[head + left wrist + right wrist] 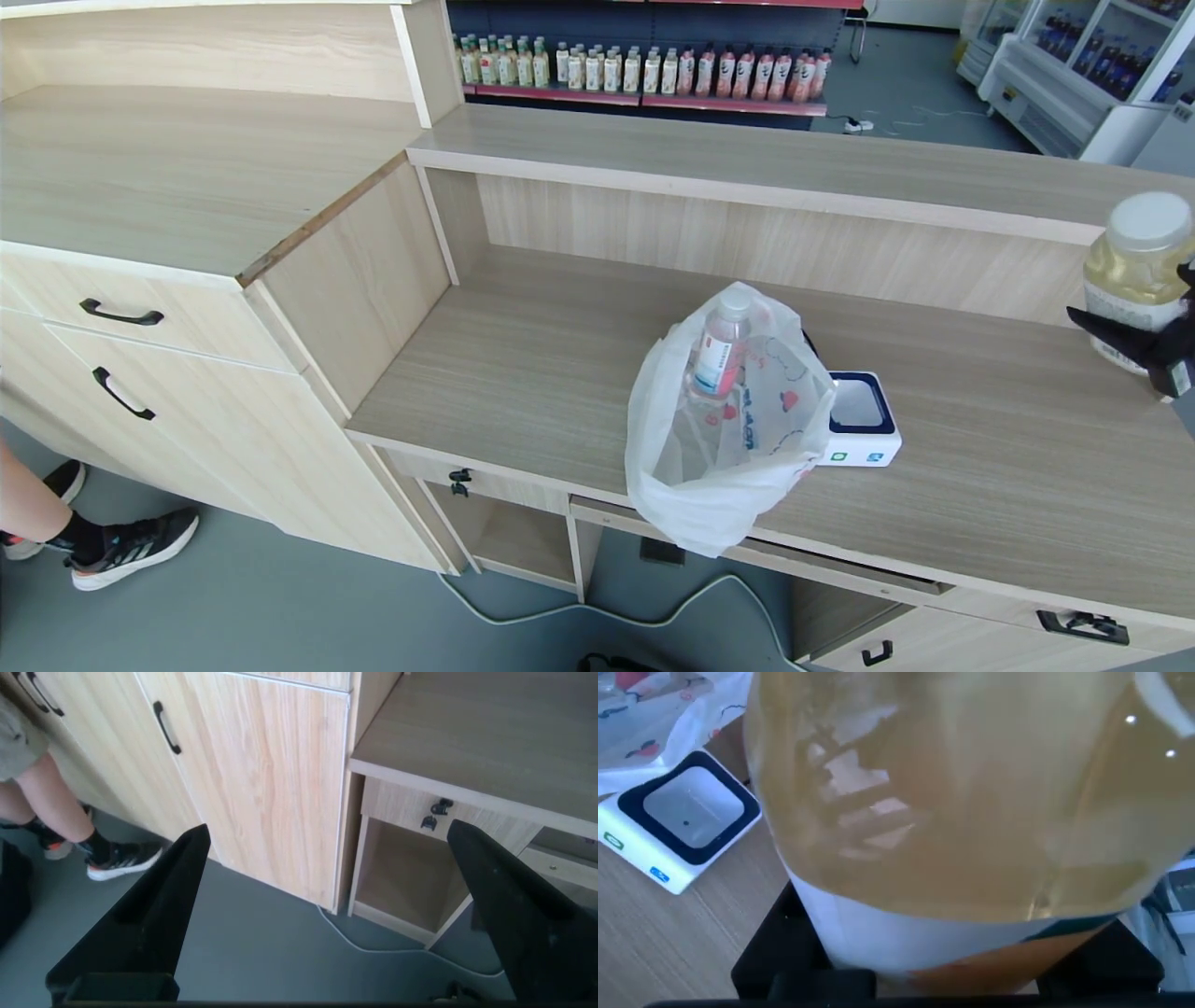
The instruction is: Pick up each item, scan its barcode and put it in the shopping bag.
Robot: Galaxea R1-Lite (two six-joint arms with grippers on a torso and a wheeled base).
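Above the counter's (523,373) right end, I am holding a yellow bottle (1139,271) up, its scan not yet done.
Nearest me, my left claw (327,915) is held up before the cupboards, fingers wide apart and gripping nothing. Farther on, the bag (719,439) is slumping over the counter's near edge with a pink bottle (721,350) standing inside. The scanner (864,420) is sitting just beside the bag, touching its right side. Out to the right, my right claw (1150,322) is clamping the yellow bottle around its lower body, upright and well apart from the scanner. I am judging this to be the scanning step. The next move is calling for carrying the bottle left over the scanner's window and turning its label to face the glass, before lowering it into the bag.
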